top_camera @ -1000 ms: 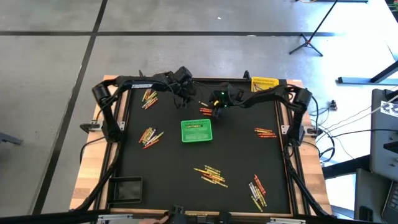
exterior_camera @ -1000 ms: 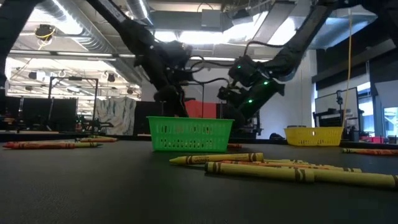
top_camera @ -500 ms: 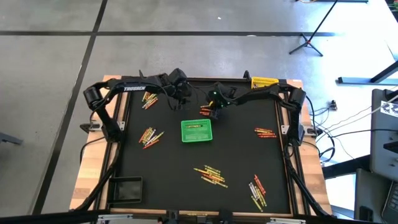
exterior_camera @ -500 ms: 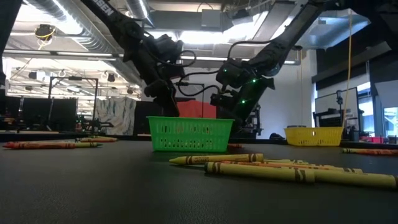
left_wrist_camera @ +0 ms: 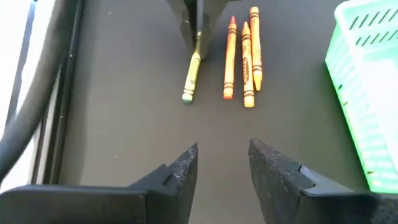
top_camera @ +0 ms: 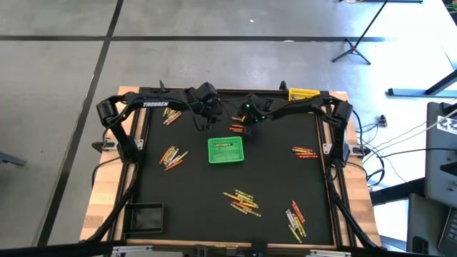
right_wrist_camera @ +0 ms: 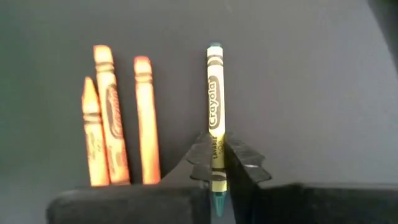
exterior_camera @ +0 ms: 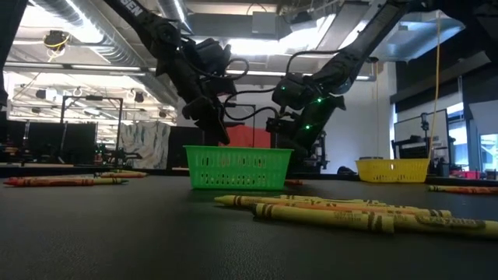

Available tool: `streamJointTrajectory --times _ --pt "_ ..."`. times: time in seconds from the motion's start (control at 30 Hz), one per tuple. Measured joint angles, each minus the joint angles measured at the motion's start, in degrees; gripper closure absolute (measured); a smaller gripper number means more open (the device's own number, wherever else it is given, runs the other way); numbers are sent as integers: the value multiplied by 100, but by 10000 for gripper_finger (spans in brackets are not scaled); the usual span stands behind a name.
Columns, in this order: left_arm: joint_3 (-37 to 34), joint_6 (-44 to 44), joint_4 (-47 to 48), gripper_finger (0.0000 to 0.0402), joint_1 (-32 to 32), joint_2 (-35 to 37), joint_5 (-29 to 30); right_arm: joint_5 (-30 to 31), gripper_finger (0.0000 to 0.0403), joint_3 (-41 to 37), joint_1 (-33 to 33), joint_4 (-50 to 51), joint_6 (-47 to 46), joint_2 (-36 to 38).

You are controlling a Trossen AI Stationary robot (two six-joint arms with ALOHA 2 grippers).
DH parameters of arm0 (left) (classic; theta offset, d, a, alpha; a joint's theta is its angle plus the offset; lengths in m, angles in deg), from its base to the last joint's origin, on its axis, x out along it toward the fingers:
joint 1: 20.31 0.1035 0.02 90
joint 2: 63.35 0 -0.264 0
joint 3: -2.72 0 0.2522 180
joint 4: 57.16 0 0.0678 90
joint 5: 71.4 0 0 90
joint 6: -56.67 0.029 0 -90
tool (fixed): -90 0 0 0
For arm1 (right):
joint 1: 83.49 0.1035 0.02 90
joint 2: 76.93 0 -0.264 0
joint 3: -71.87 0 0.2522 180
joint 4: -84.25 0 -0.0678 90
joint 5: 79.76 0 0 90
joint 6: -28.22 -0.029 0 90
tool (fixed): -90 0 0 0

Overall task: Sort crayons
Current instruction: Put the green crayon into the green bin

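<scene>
The crayons lie in small heaps on the black mat. One heap sits beyond the green basket (top_camera: 226, 150): a green crayon (right_wrist_camera: 214, 93) and three orange crayons (right_wrist_camera: 115, 118). My right gripper (right_wrist_camera: 216, 140) is down on this heap (top_camera: 236, 126), shut on the green crayon. My left gripper (left_wrist_camera: 221, 165) hovers open just left of it (top_camera: 205, 116) and above the mat, facing the same crayons (left_wrist_camera: 242, 56). Other heaps (top_camera: 171, 155) (top_camera: 241, 200) lie on the mat. My right gripper pinches the green crayon's paper-wrapped body (right_wrist_camera: 215, 127) between its two fingers, toward one end. The fingers slant down from above, and the crayon runs in line with them. Its free end (left_wrist_camera: 187, 95) rests on the mat beside the orange crayons.
A yellow basket (top_camera: 303, 93) stands at the far right edge and a black basket (top_camera: 146, 217) at the near left corner. More crayon heaps lie at the far left (top_camera: 171, 113), right (top_camera: 304, 151) and near right (top_camera: 295, 220). Open mat lies between them.
My right gripper has tipped further down and sunk toward the crayons beyond the green basket. My left gripper has shifted a little along the far side, staying open above the mat. The baskets lie as before, but crayons in the near middle heap have shifted.
</scene>
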Motion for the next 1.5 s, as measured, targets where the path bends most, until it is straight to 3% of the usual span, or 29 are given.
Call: streamJointTrajectory --times 0.07,0.23,0.33,0.57,0.67,0.87,1.2,1.5 --pt "0 -37 0 274 -56 0 29 66 382 -24 -9 218 18 145" --pt "-120 -424 -68 274 -250 0 943 58 395 -127 -13 300 145 696" --pt "-464 -458 -232 274 -355 127 1106 5 392 -395 -5 268 178 1089" --pt "-1592 -634 -1844 274 -513 1006 1276 -721 386 -1111 175 -669 162 1783" --pt "-2014 -708 -2822 274 -561 1425 1272 -1023 388 -1175 462 -981 162 1810" --pt "-2259 -826 -3498 274 -613 1762 1245 -1109 385 -1177 1144 -1533 164 1778" --pt "-2253 -912 -4116 274 -739 1738 1127 -1049 384 -1171 1766 -2014 111 1568" --pt "-2256 -911 -3950 274 -1002 1729 1108 -988 382 -1168 1760 -2136 -95 1100"
